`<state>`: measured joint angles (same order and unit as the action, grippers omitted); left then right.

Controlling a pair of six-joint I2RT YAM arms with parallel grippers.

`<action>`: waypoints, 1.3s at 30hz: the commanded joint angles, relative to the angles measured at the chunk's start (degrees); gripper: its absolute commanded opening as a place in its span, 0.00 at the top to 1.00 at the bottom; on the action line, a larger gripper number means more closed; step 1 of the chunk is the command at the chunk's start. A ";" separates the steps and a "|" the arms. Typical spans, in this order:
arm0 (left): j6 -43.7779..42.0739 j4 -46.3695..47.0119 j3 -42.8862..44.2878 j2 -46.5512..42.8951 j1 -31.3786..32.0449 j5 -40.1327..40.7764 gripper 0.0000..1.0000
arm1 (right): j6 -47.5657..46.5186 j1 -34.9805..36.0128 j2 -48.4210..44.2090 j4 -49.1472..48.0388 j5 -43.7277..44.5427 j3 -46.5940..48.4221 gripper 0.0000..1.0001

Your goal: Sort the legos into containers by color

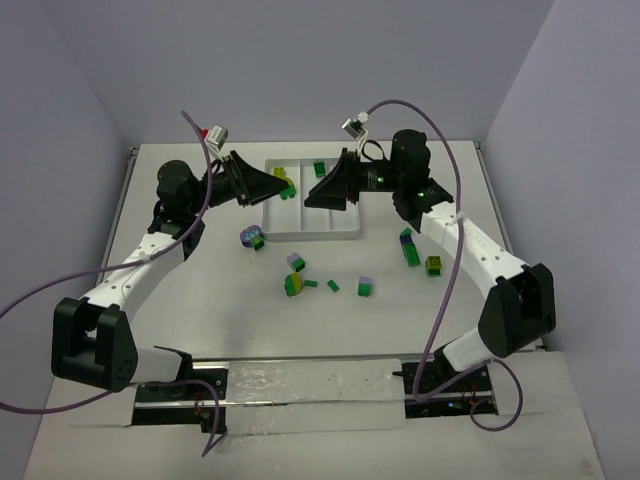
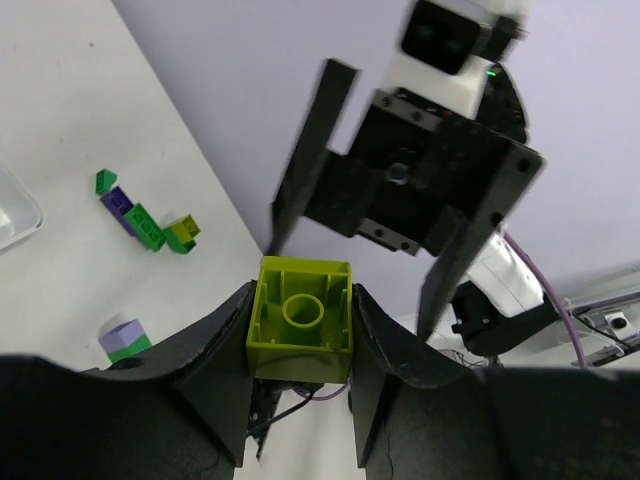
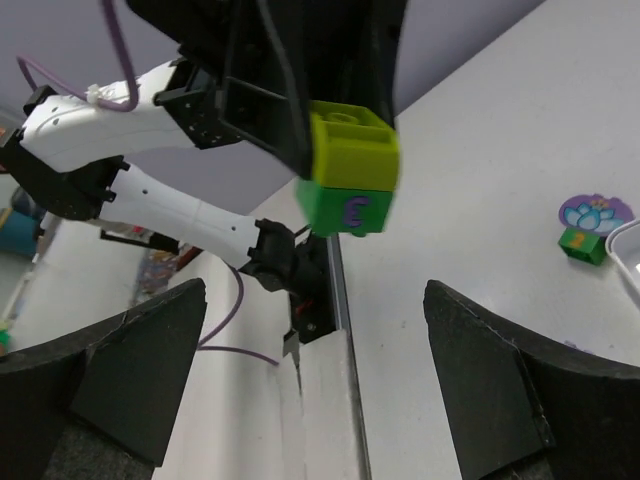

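Left wrist view – the left gripper [image 2: 300, 305] is clamped on a yellow-green brick [image 2: 302, 320], and a green brick [image 3: 345, 210] is stuck to it. Facing it, the right gripper [image 3: 315, 300] is spread wide and holds nothing. Under both sits the tray [image 1: 310, 235] with only a few put-away bricks [image 1: 319, 168]. Many loose bricks [image 1: 365, 288] lie on the desk [image 1: 230, 320] in front of the grippers – most of the sorting looks not done yet

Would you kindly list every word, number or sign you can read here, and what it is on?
"E", or a similar purple glyph, blurred: on the green brick under the yellow-green brick.
Orange mark, too small to read: on the small green brick.
Lotus picture, no words: on the purple piece.
Nothing else is readable.
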<state>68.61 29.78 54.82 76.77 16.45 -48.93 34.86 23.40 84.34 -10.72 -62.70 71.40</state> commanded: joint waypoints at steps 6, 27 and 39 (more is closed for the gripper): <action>3.49 10.47 -1.17 -1.89 0.12 -1.95 1.00 | 15.90 1.00 7.39 -14.29 -3.75 2.97 0.06; -0.49 5.73 0.56 0.14 1.83 -0.57 1.00 | 9.90 4.19 10.06 -9.08 -2.44 7.60 0.48; -3.82 2.38 6.25 2.94 -1.50 4.15 1.00 | 0.07 5.01 8.28 1.19 -0.03 5.67 1.00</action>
<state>66.63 31.85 54.83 78.25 17.23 -49.81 41.63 27.14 94.52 -15.45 -64.23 76.31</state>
